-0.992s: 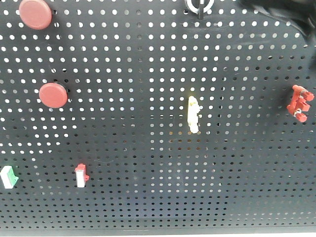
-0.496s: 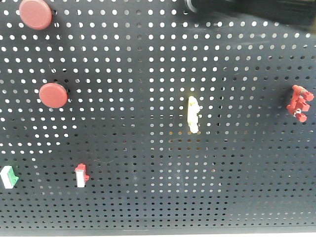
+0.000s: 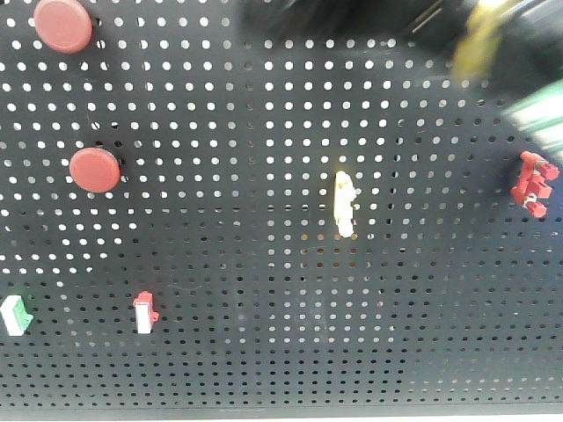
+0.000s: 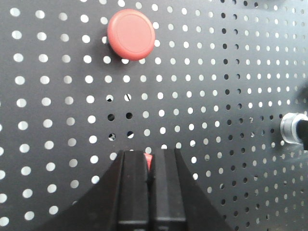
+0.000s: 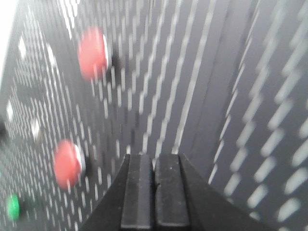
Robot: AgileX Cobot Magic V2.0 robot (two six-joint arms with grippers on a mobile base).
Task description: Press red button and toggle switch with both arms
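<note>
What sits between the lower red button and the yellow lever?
Nothing: only bare pegboard between the lower red button and the yellow lever, seen in the front view.

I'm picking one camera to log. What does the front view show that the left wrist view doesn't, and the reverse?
Front only: a yellow lever, a red clip, a red-white switch, a green-white switch, and a blurred arm along the top. Left wrist only: the shut left gripper and the toggle switch at the right edge. Both: the pegboard and a red button.
</note>
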